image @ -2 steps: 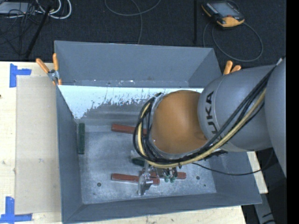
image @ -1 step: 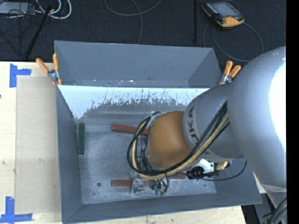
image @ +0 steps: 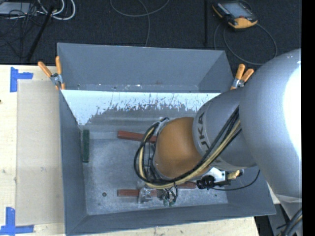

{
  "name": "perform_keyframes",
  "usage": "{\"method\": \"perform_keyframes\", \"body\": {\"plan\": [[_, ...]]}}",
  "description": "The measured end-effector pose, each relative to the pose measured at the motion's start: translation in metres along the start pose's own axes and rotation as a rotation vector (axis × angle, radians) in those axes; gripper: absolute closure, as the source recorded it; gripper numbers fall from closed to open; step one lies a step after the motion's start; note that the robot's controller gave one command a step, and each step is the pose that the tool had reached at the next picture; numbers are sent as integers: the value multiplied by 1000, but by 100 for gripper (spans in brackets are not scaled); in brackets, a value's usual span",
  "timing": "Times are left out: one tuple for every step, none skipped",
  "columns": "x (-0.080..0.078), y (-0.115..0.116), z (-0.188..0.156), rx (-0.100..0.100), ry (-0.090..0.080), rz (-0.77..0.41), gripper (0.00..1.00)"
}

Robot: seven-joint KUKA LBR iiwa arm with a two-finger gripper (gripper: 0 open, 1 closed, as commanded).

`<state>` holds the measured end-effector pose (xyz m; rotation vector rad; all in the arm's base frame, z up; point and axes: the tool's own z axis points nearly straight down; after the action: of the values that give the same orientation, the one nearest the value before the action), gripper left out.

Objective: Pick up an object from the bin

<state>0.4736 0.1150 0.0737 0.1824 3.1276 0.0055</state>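
Three slim bars lie on the floor of the bin [image: 71, 181], each flat and apart from the others. The gripper [image: 157, 196] sits low, at floor level, directly over the middle of a red-brown bar [image: 127, 193]. One end of the bar projects past the gripper on the side away from the arm, and a short stretch shows on the arm side.

This placement suits a grasp across the bar's narrow width near its centre, where the load should balance. The orange cover [image: 174, 149] and the cables [image: 141, 159] looped round it hide most of the tool from above. It cannot be told how far the gripper is open, or whether it has hold of the bar.

A second red-brown bar [image: 130, 135] lies beyond the gripper toward the far wall, partly under the cover. A dark green bar [image: 85, 145] lies well apart from the gripper, along the wall opposite the arm. Neither is close enough to obstruct a lift.

The bar under the gripper is judged to be the current target, with the lift not yet begun.
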Motion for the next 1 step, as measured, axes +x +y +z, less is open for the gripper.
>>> {"method": "perform_keyframes", "body": {"plan": [[-7, 5, -115, 4, 10, 36, 100]]}}
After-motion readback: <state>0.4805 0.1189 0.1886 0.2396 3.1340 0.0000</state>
